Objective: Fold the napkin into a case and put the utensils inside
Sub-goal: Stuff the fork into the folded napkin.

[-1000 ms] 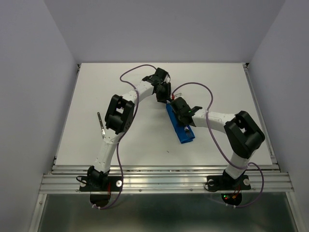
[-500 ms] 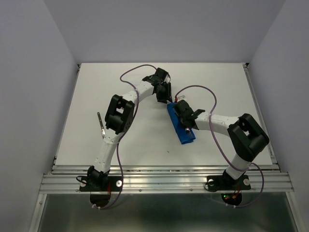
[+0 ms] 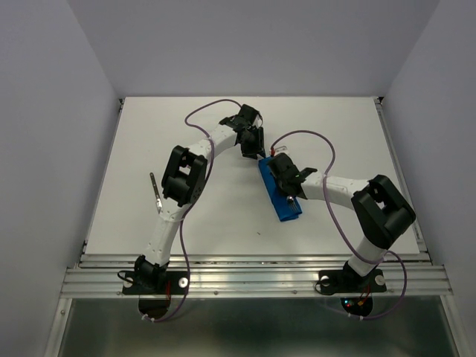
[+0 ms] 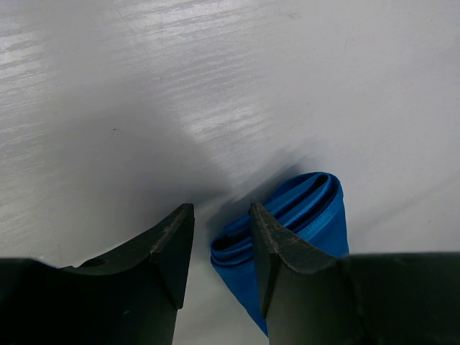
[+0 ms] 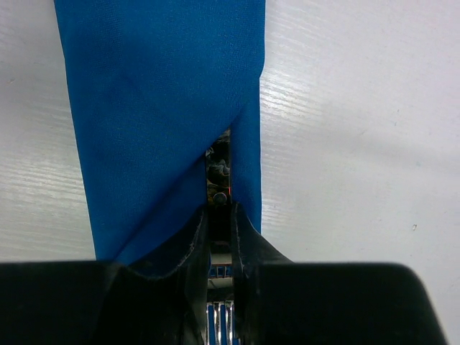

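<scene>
Since a second ago the right arm has shifted slightly, its elbow a touch nearer the near edge, and its wrist has crept along the case. The case itself, the left arm and the second utensil lie as they did.

The case is a narrow blue strip lying slantwise on the table, just right of the middle. Its far end points at the left arm's wrist and its near end toward the right arm's base. From the right wrist, a diagonal fold crosses the cloth and leaves a slim slit near the right edge. The fork sits in that slit. A bit of shiny metal shows in the gap, and tine-like stripes show lower down between the fingers. The right fingers stand narrow, closed on the fork, with their tips against the cloth on either side of the slit.

At the far end the case shows its stacked, rounded layers. The left fingers stand moderately wide apart, astride that end: one lies over the blue cloth, the other over bare table just beside it.

The second utensil lies well apart on the left side of the table, beside the left arm's lower link. It is too small to tell knife from fork.
</scene>
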Controlling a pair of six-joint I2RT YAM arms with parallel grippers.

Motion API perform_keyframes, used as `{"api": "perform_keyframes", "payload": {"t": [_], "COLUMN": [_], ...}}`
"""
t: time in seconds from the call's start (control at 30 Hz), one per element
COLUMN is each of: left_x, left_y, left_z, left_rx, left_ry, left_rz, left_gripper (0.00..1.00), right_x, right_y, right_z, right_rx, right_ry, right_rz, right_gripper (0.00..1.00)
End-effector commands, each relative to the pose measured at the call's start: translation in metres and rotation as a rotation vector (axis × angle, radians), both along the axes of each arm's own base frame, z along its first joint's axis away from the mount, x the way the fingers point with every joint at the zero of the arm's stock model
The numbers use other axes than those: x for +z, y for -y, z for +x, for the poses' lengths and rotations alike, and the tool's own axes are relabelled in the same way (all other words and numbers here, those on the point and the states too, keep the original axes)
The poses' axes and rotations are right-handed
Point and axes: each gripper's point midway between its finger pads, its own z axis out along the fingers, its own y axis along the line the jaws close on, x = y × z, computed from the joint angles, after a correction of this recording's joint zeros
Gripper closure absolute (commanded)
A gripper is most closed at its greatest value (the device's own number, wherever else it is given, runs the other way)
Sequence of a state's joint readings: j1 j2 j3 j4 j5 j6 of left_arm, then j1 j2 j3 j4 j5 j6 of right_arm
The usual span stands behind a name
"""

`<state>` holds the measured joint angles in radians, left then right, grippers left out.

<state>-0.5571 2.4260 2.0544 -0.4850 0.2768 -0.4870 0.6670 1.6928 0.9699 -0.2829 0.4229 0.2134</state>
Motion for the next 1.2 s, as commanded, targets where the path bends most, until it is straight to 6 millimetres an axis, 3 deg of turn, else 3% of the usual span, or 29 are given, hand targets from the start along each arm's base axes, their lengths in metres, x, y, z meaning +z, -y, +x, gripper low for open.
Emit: {"api": "perform_keyframes", "payload": {"t": [0.0,0.4,0.63,0.73,0.83,0.93,1.17], "left_x": [-0.011,-0.012,-0.007,0.003,0.025,0.039,0.093], "left_y": [-0.01,-0.01,-0.011,-0.014,-0.014,-0.018,-0.032], "left_z": [-0.019,-0.019,-0.019,-0.019,-0.015,-0.013,-0.005], "left_rx": [-0.015,-0.015,-0.016,-0.012,-0.009,-0.001,0.039], "left_ry": [-0.047,-0.049,-0.041,-0.023,0.016,0.04,0.135], "left_rz": [0.066,0.068,0.071,0.075,0.066,0.079,0.09], "left_gripper": [0.52,0.52,0.52,0.51,0.51,0.51,0.51], "right_x": [0.024,0.022,0.016,0.025,0.033,0.037,0.057], "right_y": [-0.001,0.0,0.003,0.003,0.004,0.006,0.014], "right_z": [0.016,0.018,0.016,0.015,0.014,0.011,-0.001], "right_rx": [-0.039,-0.06,-0.054,-0.051,-0.05,-0.053,-0.069], "right_ry": [0.097,0.099,0.09,0.104,0.105,0.107,0.116], "right_rz": [0.039,0.06,0.038,0.056,0.056,0.055,0.082], "right_gripper": [0.96,0.97,0.78,0.66,0.57,0.53,0.51]}}
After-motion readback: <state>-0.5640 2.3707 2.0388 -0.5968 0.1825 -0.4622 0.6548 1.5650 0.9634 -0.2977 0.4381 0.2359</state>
